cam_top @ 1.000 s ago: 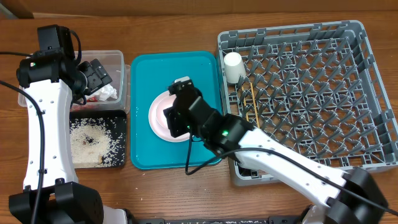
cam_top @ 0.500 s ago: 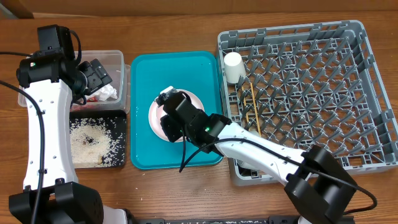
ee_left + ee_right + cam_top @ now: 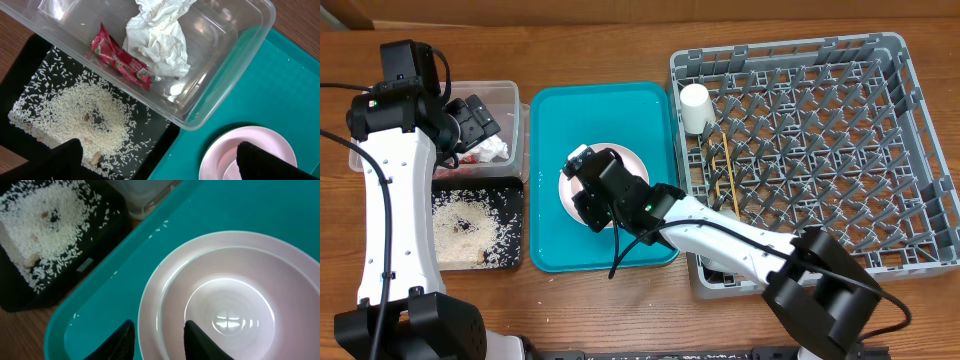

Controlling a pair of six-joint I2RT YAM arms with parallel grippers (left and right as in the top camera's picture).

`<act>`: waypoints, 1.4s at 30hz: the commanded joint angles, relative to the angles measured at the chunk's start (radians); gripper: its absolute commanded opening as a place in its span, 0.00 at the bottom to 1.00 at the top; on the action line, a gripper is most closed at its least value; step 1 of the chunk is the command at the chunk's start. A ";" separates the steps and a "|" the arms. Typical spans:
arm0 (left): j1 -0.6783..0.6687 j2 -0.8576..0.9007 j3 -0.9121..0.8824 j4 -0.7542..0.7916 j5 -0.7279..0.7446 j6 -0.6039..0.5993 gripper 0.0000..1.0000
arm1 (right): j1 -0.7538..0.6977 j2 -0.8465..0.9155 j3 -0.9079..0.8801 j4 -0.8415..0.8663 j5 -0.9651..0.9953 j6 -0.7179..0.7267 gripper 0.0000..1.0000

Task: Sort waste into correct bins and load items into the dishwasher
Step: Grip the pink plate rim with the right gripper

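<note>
Sinking since a second ago, the right gripper [image 3: 160, 342] now straddles the 7 o'clock rim of the smooth, glossy, round pink plate [image 3: 165, 280] at the centre of the teal tray [image 3: 240, 210]. Its fingers stand part-open (pinching or not, I cannot tell). The left gripper [image 3: 165, 161], unmoved, gapes wide and empty over the clear plastic tub [image 3: 240, 45] at 10 o'clock, where a crumpled paper napkin [image 3: 157, 45] lies.

Wooden table [image 3: 600, 40] — clear tub [image 3: 512, 108], black tray [image 3: 523, 228], teal tray [image 3: 545, 130], grey dish rack [image 3: 785, 50].
</note>
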 commanded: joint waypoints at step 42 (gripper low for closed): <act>-0.002 0.003 0.023 0.001 0.002 -0.013 1.00 | -0.002 0.074 0.001 -0.023 -0.014 -0.114 0.04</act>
